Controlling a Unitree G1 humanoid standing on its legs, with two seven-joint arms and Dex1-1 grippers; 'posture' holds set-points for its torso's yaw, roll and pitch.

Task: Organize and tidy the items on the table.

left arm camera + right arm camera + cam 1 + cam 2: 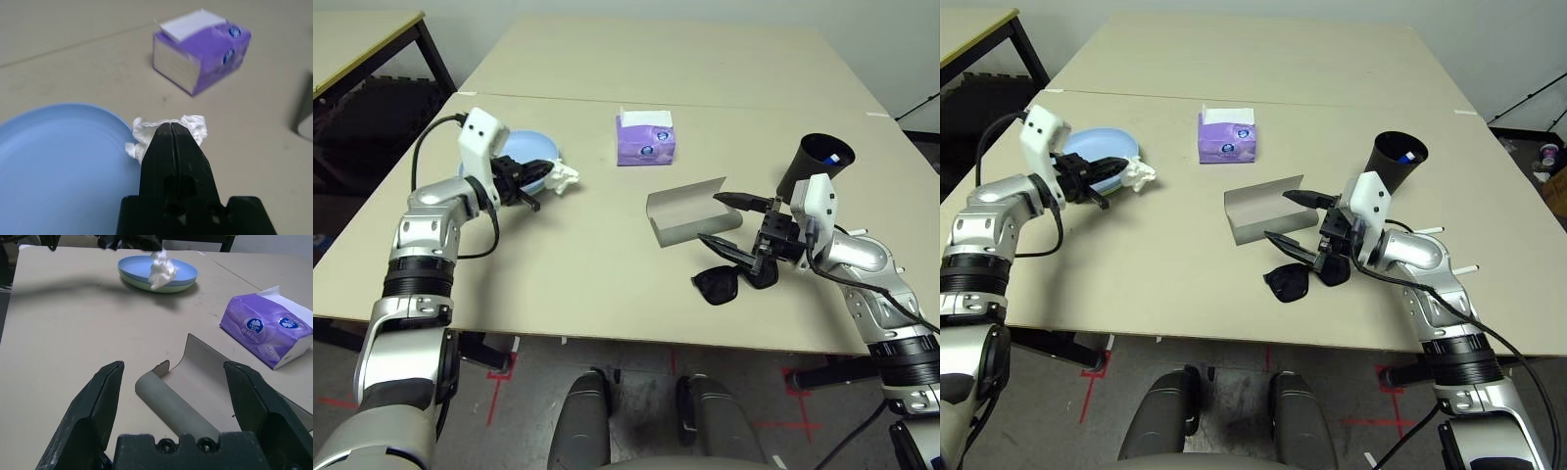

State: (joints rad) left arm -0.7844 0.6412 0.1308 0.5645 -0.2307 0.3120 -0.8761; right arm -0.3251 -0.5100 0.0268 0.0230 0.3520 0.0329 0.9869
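My left gripper (546, 180) is shut on the crumpled white tissue (567, 177), holding it just off the table (558, 264) beside the light blue plate (533, 147). That plate lies stacked on a pale green one (161, 288). My right gripper (729, 221) stands open over the near end of the grey glasses case (690, 211), which lies open. Black sunglasses (724, 284) rest on the table just under that gripper. A black cup (818, 162) stands upright behind my right wrist. Two thin white pens (1427, 231) lie beside my right forearm.
A purple tissue box (646, 137) stands in the middle, behind the case. A second beige tabletop (656, 59) adjoins at the back. A yellow-edged table (362, 44) is at the far left. The near table edge runs just below the sunglasses.
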